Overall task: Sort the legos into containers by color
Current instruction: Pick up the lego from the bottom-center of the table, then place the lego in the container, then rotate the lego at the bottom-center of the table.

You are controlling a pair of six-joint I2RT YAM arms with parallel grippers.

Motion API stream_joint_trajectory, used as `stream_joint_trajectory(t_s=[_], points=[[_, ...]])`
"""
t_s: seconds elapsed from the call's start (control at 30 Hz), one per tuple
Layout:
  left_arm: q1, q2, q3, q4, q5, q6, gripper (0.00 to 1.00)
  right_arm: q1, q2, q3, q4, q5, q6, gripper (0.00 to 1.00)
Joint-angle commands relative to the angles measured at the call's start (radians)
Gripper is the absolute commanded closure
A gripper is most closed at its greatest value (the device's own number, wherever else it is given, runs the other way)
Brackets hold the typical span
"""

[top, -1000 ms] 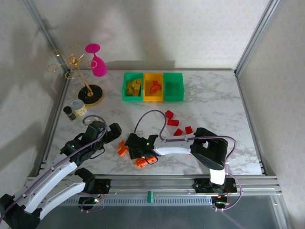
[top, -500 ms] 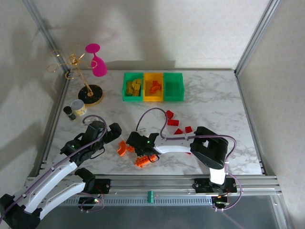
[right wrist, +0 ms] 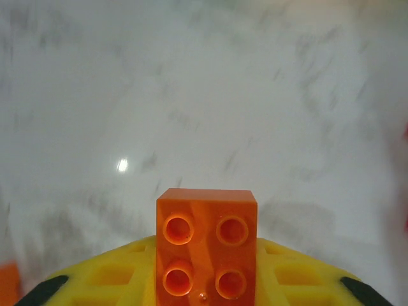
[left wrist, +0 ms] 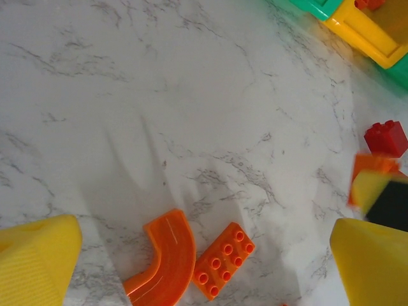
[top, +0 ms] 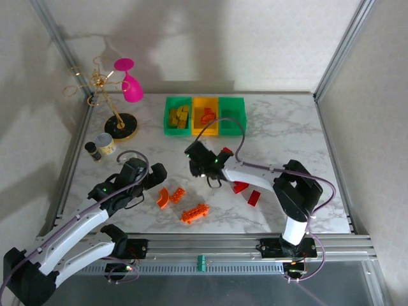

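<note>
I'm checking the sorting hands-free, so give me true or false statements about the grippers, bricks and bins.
1. The right gripper holds an orange brick. True.
2. The left gripper is shut on the curved orange piece. False: it is open; the piece lies on the table.
3. The yellow-orange bin stands between the left green bin and the right green bin. True.
4. Yellow bricks lie loose on the table. False: they are in the left green bin.

Far left of marble table (top: 280, 137): gold rack (top: 107, 101) with pink glass (top: 131, 87); near its base, small cup (top: 105, 143), dark bottle (top: 93, 151).
</note>
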Motion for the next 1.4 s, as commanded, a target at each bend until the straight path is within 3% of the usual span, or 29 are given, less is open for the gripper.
stream_joint_trajectory(t_s=[0.0,0.37,0.47,0.53,0.73,0.93,1.13,1.37], points=[[-0.005,0.036,0.052,0.073,0.013,0.033,0.00,-0.088,0.055,0.090,0.082,-0.020,-0.103,0.71],[0.007,0.186,0.151,0.147,0.007,0.096,0.00,-0.304,0.446,0.581,0.092,-0.038,-0.228,0.68],[0.012,0.218,0.178,0.144,0.011,0.103,0.00,-0.335,0.572,0.784,-0.011,-0.063,-0.238,0.54],[0.012,0.226,0.185,0.149,0.019,0.102,0.00,-0.335,0.585,0.843,-0.051,-0.042,-0.244,0.52],[0.012,0.199,0.164,0.138,0.026,0.087,0.00,-0.313,0.339,0.559,0.068,-0.146,-0.231,0.44],[0.012,0.105,0.106,0.088,0.005,0.071,0.00,-0.233,0.122,0.271,0.059,-0.147,-0.168,0.39],[0.014,0.015,0.060,0.019,-0.020,0.039,0.00,-0.061,-0.005,0.078,0.035,-0.131,-0.024,0.34],[0.014,-0.060,0.051,-0.068,-0.073,0.011,0.00,0.110,-0.044,-0.015,-0.043,-0.052,0.163,0.28]])
